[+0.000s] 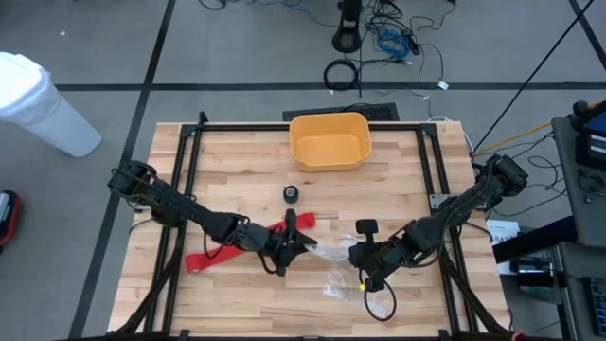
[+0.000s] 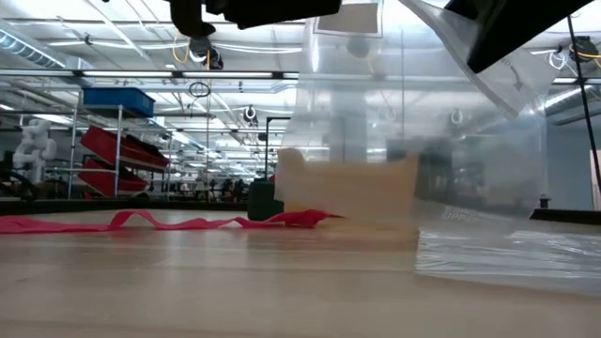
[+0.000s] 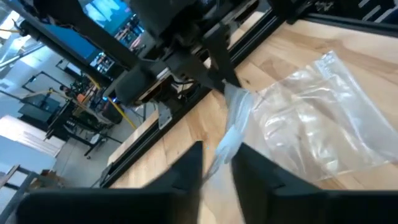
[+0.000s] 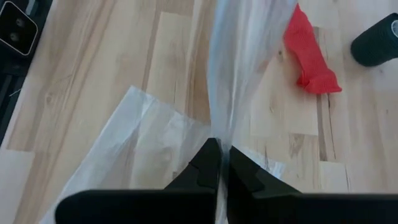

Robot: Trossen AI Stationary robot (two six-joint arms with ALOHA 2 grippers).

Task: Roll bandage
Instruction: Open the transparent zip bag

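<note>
The red bandage lies as a slack, crumpled band on the wooden table; its end shows in the right wrist view, and it runs flat along the table in the low view. No gripper touches it. My right gripper is shut on a clear plastic bag. My left gripper is open above the bandage's right end, with a drawn-out strip of the bag standing between its fingers; I cannot tell whether they touch it. My right gripper pinches a gathered edge of the clear bag between its two fingers, which slant down from above. That part is lifted, and a strip of it stretches toward my left gripper. The bag's lower part rests on the table.
A yellow bin stands at the table's far middle. A small dark roll sits in front of it. A black metal frame runs around the table.
</note>
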